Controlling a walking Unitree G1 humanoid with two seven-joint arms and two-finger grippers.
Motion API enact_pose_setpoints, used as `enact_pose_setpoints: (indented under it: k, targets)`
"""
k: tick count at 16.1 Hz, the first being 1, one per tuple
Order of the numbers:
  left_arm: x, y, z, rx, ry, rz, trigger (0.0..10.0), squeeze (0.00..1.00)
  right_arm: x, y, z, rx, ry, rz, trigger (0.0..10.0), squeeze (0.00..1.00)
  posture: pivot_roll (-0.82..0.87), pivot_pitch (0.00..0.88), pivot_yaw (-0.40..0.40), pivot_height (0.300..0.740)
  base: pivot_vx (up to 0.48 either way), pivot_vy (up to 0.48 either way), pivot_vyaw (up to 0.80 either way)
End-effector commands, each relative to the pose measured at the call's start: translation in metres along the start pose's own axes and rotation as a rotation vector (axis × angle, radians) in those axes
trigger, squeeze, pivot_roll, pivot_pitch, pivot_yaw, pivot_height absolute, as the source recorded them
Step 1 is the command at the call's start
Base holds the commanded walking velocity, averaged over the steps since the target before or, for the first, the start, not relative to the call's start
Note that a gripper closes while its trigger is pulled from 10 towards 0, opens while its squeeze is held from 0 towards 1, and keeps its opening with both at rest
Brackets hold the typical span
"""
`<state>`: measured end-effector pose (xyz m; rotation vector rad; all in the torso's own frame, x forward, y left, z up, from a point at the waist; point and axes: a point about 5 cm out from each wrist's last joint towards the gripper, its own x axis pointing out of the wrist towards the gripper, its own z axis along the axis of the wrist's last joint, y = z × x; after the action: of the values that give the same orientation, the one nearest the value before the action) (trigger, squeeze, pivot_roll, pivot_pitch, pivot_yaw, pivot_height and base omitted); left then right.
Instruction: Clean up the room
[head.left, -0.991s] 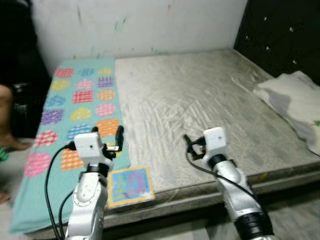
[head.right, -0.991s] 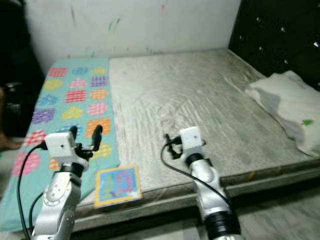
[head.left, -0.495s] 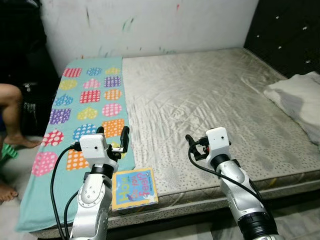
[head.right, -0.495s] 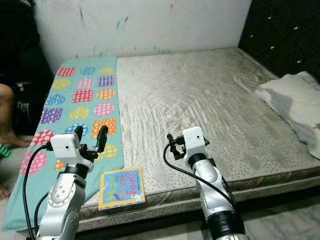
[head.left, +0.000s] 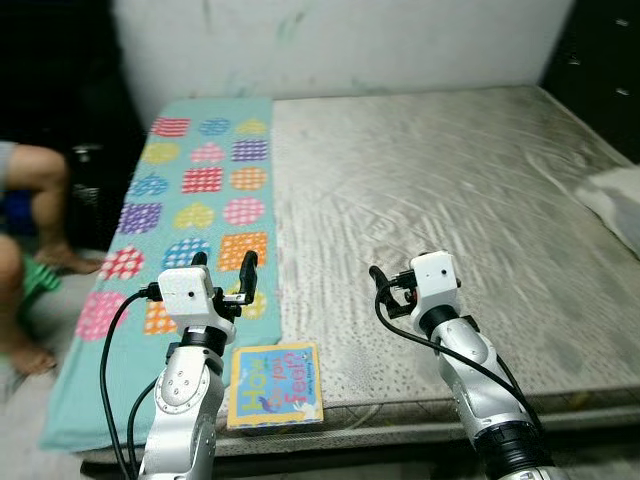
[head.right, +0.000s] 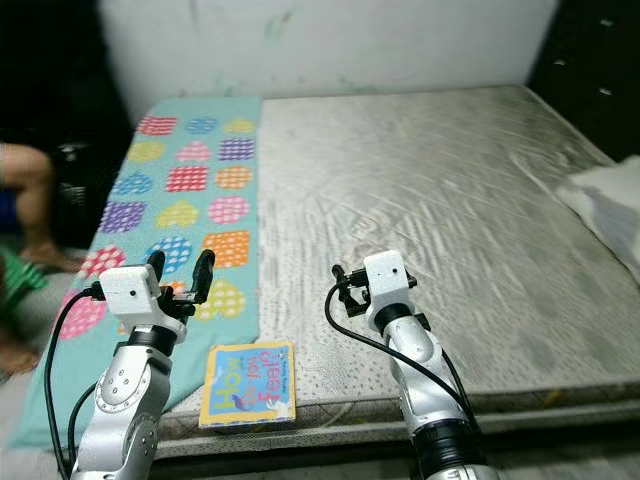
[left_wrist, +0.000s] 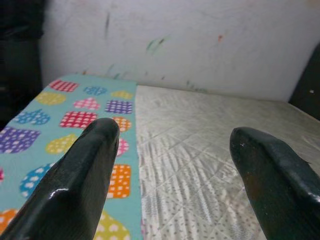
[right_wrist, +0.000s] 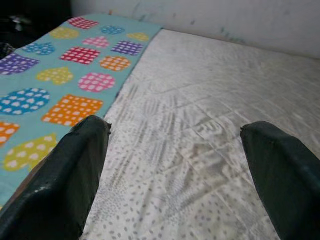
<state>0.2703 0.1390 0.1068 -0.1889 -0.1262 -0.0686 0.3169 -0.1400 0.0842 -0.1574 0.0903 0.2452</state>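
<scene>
A wide bed (head.left: 450, 200) with a grey, wrinkled, dotted mattress cover stands against a white wall marked with paint smudges. Along the robot's left side of the bed lies a long teal blanket (head.left: 200, 190) printed with colourful hearts and squares. At the near edge of the mattress, just beside the blanket's lower corner, rests a small square children's book (head.left: 274, 384) with a yellow border and a blue cover bearing bright letters.

The left gripper (head.left: 222, 268) hovers above the blanket's near end, just beyond the book, its two black fingers (left_wrist: 85, 175) spread wide with nothing between them. The right gripper (head.right: 342, 282) hangs over the bare mattress, well to the right of the book, its fingers (right_wrist: 75, 175) likewise set wide apart and empty.

At the bed's right edge lies part of a white pillow (head.right: 610, 205). Left of the bed, a person's bare legs (head.left: 40, 190) show, blurred, beside the blanket.
</scene>
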Motion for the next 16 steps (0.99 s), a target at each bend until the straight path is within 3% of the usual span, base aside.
enact_pose_setpoints:
  k: [1, 11, 16]
  targets:
    - [0.0003, 0.0016, -0.0003, 0.000, 0.008, 0.007, 10.0, 0.00, 0.0002, 0.0001, -0.0006, -0.001, 0.000, 0.004, 10.0, 0.00, -0.14, 0.000, 0.035, 0.740, 0.000, 0.000, 0.00]
    - [0.0006, 0.0001, 0.0022, 0.010, -0.005, -0.014, 10.0, 0.00, 0.0006, -0.0001, -0.0019, -0.002, 0.008, -0.004, 10.0, 0.00, -0.14, 0.000, 0.039, 0.740, 0.000, 0.000, 0.00]
    - [0.0010, -0.0010, 0.0023, 0.007, -0.006, -0.025, 10.0, 0.00, 0.0004, -0.0017, -0.0021, -0.004, 0.009, -0.012, 10.0, 0.00, -0.14, 0.000, 0.041, 0.740, 0.278, 0.000, 0.00]
